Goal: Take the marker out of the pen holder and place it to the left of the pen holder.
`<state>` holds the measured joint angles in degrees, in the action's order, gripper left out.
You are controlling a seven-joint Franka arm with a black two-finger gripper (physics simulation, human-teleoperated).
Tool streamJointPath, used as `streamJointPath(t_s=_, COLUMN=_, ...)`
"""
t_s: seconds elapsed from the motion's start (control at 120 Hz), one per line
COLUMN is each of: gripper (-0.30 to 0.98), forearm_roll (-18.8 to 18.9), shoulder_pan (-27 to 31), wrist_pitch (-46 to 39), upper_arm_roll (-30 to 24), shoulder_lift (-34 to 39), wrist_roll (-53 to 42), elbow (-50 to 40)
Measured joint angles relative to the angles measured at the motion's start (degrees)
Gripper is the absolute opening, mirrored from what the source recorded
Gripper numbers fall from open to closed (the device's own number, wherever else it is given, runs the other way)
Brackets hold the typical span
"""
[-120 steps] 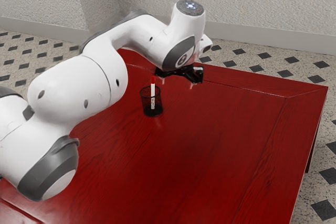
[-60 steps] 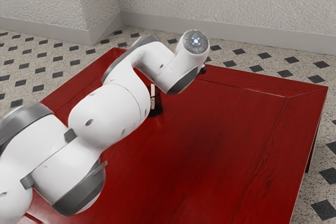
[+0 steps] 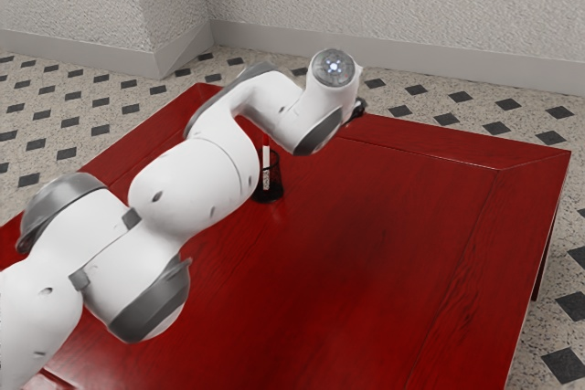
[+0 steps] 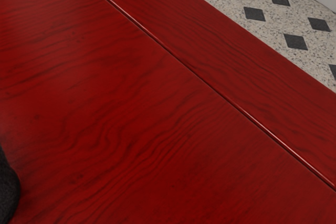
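Note:
The gripper (image 3: pixel 358 110) is mostly hidden behind the arm's white wrist, a small black part of it peeking out over the table's far side. The marker (image 3: pixel 266 154), white with a red end up, stands in the black mesh pen holder (image 3: pixel 271 189). Both are on the exterior view's left of the gripper and apart from it, with the arm partly covering the holder. A dark rounded shape (image 4: pixel 7 190) lies at the wrist view's edge; I cannot tell what it is.
The red table (image 3: pixel 366 253) has a seam near its far edge, which also crosses the wrist view. Beyond that edge are the checkered floor (image 4: pixel 252 14) and a pale wall (image 3: pixel 384 6). The forearm passes close to the pen holder.
The arm has swung and my hand has turned, so its black gripper is now largely hidden. In the last half second it shifted slightly up and to the exterior view's right. Marker and holder stayed put.

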<state>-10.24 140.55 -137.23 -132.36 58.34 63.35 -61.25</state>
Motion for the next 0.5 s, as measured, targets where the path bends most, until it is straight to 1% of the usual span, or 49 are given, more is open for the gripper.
streamJointPath(t_s=0.142, gripper=0.5, forearm_roll=3.0, shoulder_pan=2.5, wrist_pitch=-3.5, upper_arm_roll=0.2, shoulder_lift=0.6, wrist_roll=0.0, elbow=-0.5)
streamJointPath(t_s=0.358, gripper=0.45, forearm_roll=7.2, shoulder_pan=5.8, wrist_pitch=-6.4, upper_arm_roll=0.7, shoulder_lift=1.0, wrist_roll=0.0, elbow=-1.9)
streamJointPath(t_s=0.5, gripper=0.42, forearm_roll=8.7, shoulder_pan=8.5, wrist_pitch=-7.5, upper_arm_roll=0.7, shoulder_lift=2.7, wrist_roll=0.0, elbow=-2.0)
